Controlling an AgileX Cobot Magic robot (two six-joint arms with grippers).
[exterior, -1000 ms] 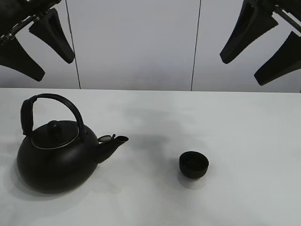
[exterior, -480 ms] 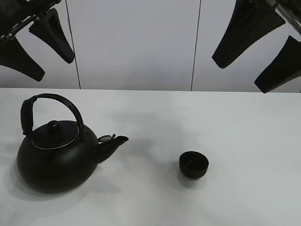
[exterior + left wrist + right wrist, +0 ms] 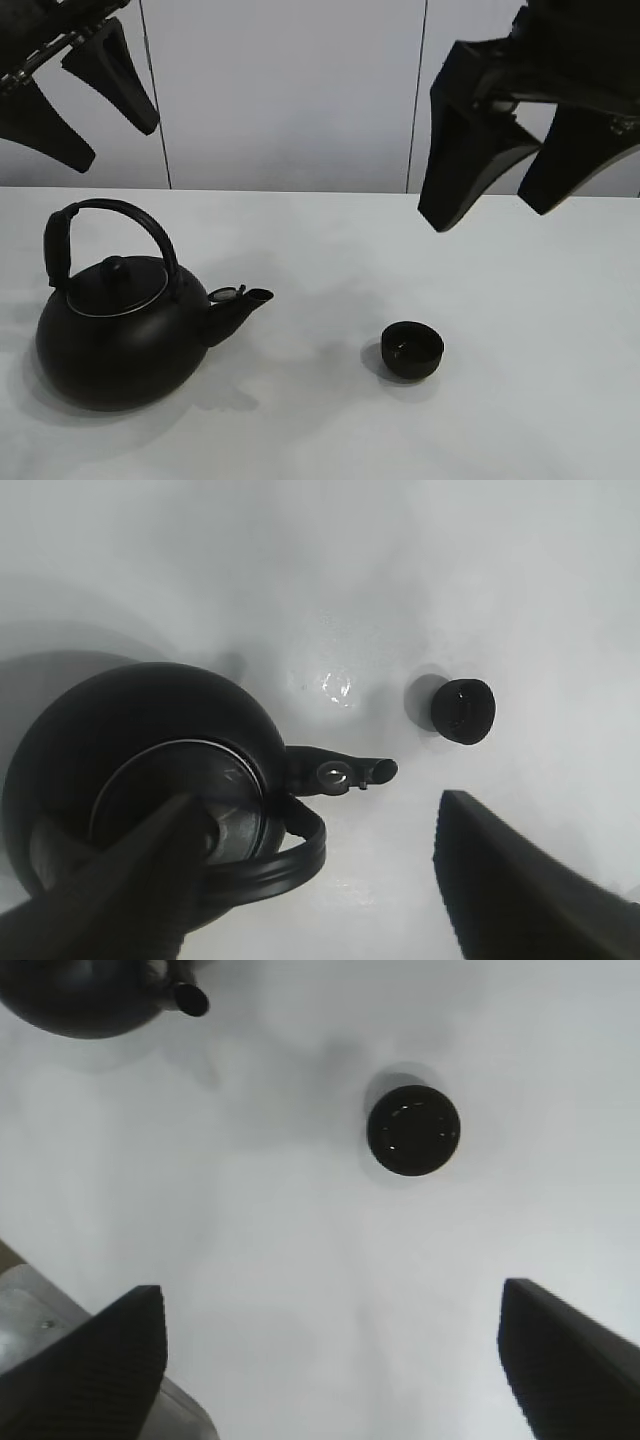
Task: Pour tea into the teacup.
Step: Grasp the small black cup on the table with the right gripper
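The right gripper [image 3: 483, 215] has dropped lower and inward, its jaws spread wide.

No legible text, label, brand, number or sign is showing in any view; the kettle [image 3: 110, 340], teacup [image 3: 412, 350] and table [image 3: 520, 410] are presenting plain surfaces.

Kettle [image 3: 115, 340]: matte black all over; thin silver ring round lid [image 3: 135, 285].
Teacup [image 3: 412, 349]: black, plain, few pale glints inside.
Worktop [image 3: 520, 300]: white, unpatterned, soft grey shadows.
Wall [image 3: 290, 90]: pale grey panels, dark vertical seams.
Left claw [image 3: 115, 148], right claw [image 3: 485, 217]: black; pads [image 3: 100, 1360] fine-ribbed.
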